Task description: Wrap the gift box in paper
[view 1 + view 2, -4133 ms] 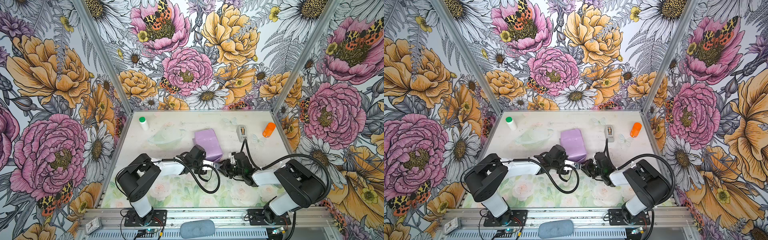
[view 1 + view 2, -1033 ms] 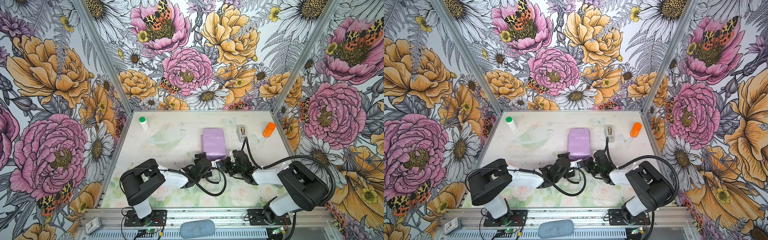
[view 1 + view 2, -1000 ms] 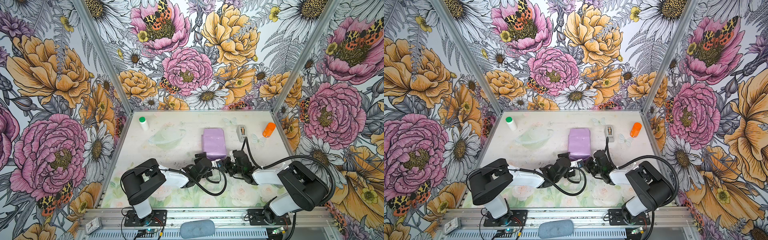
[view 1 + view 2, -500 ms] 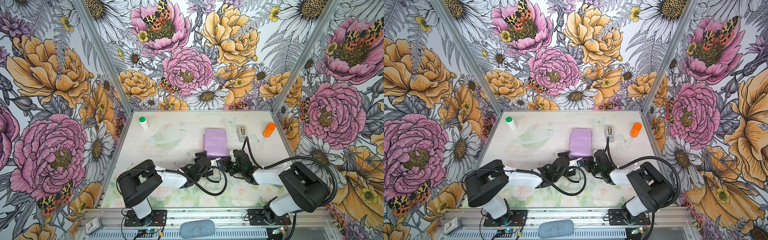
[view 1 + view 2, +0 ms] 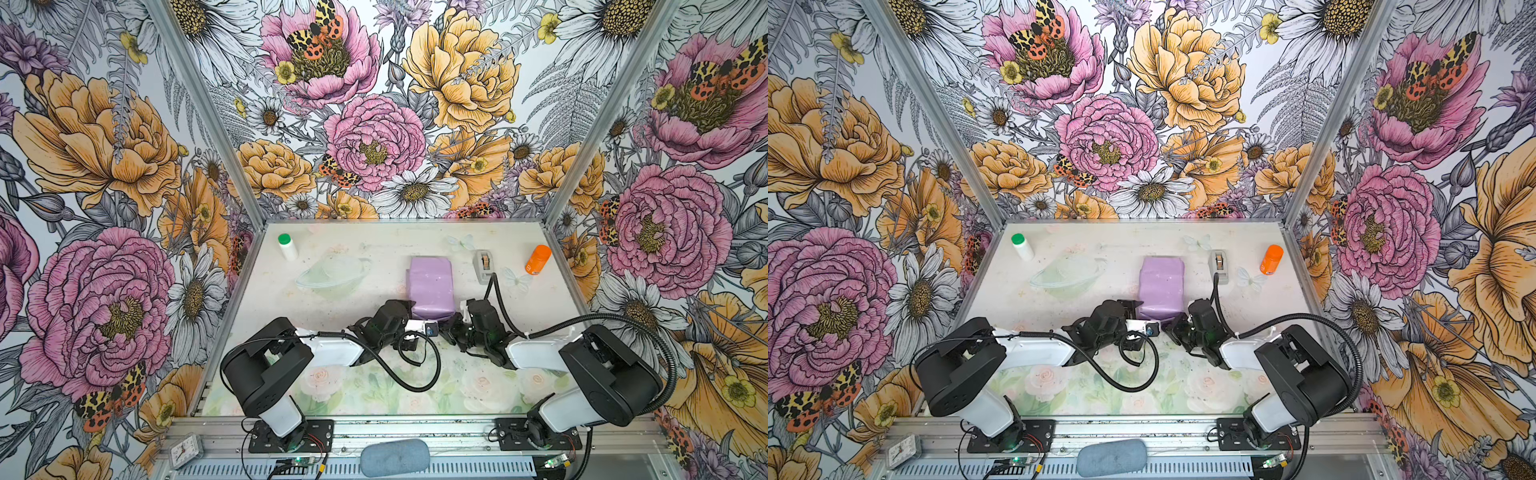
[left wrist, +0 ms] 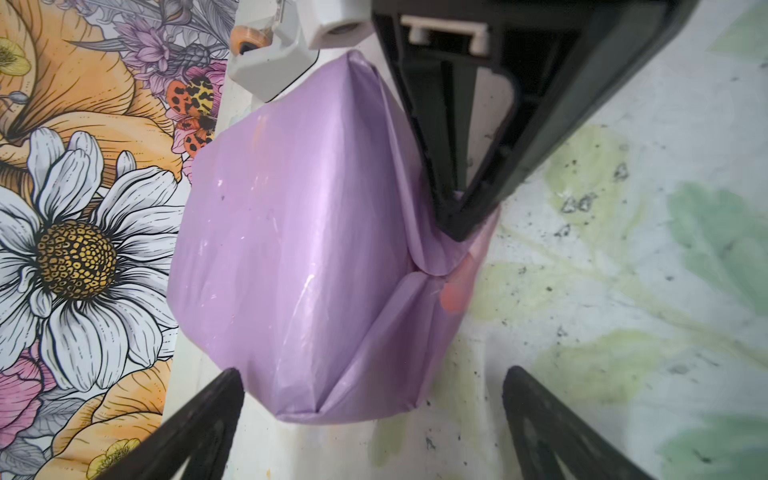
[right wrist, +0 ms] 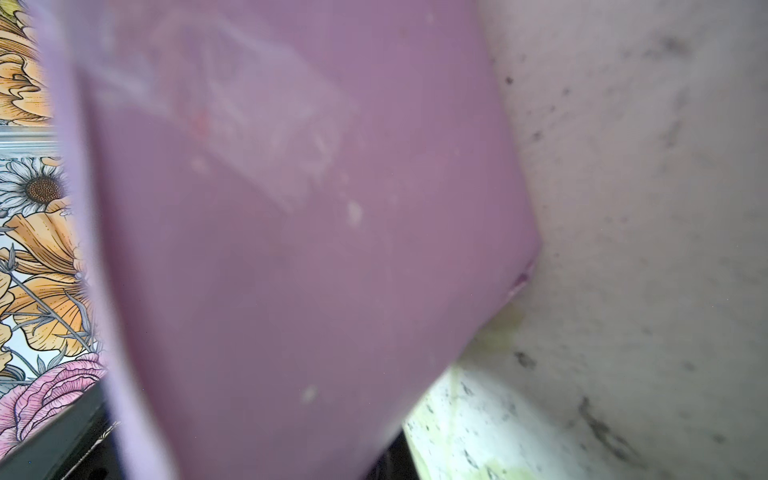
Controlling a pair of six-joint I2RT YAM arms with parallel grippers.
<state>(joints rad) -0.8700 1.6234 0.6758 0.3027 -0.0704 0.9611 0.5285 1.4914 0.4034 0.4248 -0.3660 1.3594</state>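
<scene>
Left wrist view: left gripper (image 6: 372,374) gapes wide, the paper (image 6: 291,232) parcel hiding the box just ahead of its fingers (image 6: 195,428); right gripper (image 6: 457,220), shut, presses the end flap beyond them. Lifting that tip could let the fold spring open if no tape holds it

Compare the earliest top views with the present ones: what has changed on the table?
The wrapped gift box turned from askew to straight. The left gripper, fingers open, drew back, then returned to its near left corner. The right gripper stayed at the near right corner. Tape dispenser and orange bottle unmoved.
</scene>
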